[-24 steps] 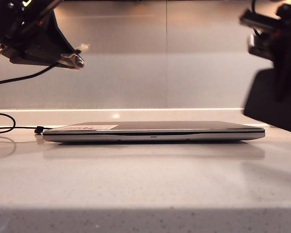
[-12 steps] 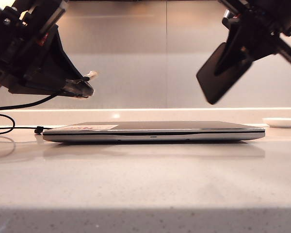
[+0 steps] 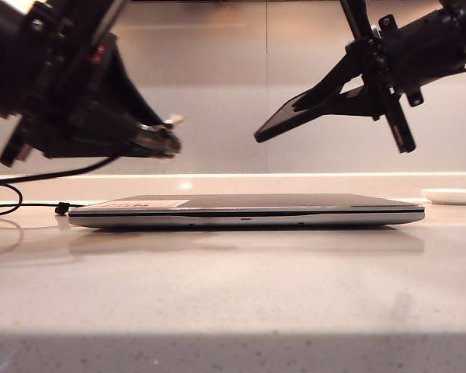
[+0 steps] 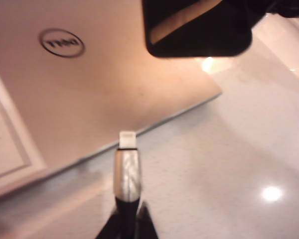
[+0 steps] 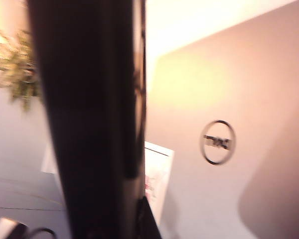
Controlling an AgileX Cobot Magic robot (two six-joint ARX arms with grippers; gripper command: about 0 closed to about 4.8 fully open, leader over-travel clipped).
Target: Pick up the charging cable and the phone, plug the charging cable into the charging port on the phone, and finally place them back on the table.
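My left gripper (image 3: 165, 142) hangs above the left end of the silver laptop, shut on the charging cable (image 3: 58, 174). Its silvery plug (image 4: 127, 167) sticks out beyond the fingertips (image 4: 139, 226) and points right. The black cord trails left, down to the table (image 3: 233, 295), where its small bead (image 3: 62, 207) lies. My right gripper (image 3: 334, 95) is up at the right, shut on the phone (image 3: 291, 118). The phone is a black slab tilted nearly level with its free end aimed left at the plug, a gap apart. The phone (image 5: 89, 119) is a dark band down the right wrist view, left of the middle.
A wide silver laptop (image 3: 248, 211) with a red-white sticker lies shut on the table under both grippers. A small white dish (image 3: 450, 196) sits at the far right by the raised back strip. A cable loop (image 3: 4, 198) rests at the far left.
The right gripper has swung the phone up from hanging at the far right to nearly level, pointing left. The left gripper has carried the plug rightward, toward the phone.
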